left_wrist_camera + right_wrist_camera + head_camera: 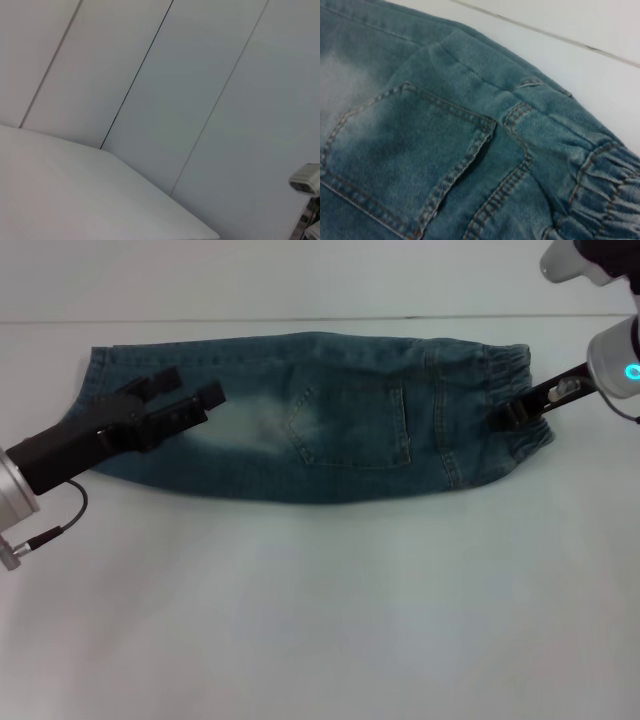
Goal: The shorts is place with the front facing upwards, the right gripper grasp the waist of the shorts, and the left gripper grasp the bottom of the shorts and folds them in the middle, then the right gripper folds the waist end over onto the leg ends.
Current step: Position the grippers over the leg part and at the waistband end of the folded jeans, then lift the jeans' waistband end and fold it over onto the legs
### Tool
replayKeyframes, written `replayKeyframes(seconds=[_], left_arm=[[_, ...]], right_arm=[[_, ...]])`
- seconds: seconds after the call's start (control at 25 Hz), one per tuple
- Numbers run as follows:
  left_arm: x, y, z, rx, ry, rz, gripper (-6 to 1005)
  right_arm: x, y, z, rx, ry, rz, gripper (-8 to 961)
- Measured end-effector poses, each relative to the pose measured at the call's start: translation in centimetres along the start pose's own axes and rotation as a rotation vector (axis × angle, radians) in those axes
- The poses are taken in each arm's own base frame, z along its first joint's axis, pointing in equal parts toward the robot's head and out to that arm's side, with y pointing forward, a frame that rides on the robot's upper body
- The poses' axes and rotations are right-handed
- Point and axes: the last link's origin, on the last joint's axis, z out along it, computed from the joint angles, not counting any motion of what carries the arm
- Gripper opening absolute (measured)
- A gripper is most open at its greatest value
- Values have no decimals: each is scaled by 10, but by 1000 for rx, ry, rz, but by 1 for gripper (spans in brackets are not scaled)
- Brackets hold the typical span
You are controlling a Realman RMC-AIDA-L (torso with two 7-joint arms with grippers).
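The shorts (300, 415) lie on the white worktop (320, 620) already doubled lengthwise into one narrow band with a back pocket (350, 425) showing on top, so the middle fold looks done and the waist-over-legs fold is the step in hand. The right gripper (512, 416) sits at the waist of the shorts (505, 370), its jaws clenched on the puckered elastic band there. The left gripper (190, 390) hovers over the leg ends (97, 380) at the far end of the band from the right jaws; its jaws stand released, gripping no cloth, with the pale faded patch just ahead of their tips. As I judge it, the next move calls for the right jaws to lift the waist and carry it across toward the left jaws, laying it on the hems, with the left gripper holding the leg end.
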Motion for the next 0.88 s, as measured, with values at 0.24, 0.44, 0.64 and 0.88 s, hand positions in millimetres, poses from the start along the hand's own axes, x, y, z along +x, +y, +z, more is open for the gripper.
replayKeyframes(seconds=[0.24,0.44,0.64,0.88], left_arm=[[-9,3,18,-11,-30,37,879],[-20,5,47,26,-24,226,804],[-20,1,74,108,14,419,616],[-25,4,109,217,6,736,409]], right_arm=[[-5,-8,-29,-39,-51,30,114],[-9,-10,-61,-108,-91,45,114],[-8,-9,-80,-159,-82,51,114],[-10,0,-98,-226,-87,47,114]])
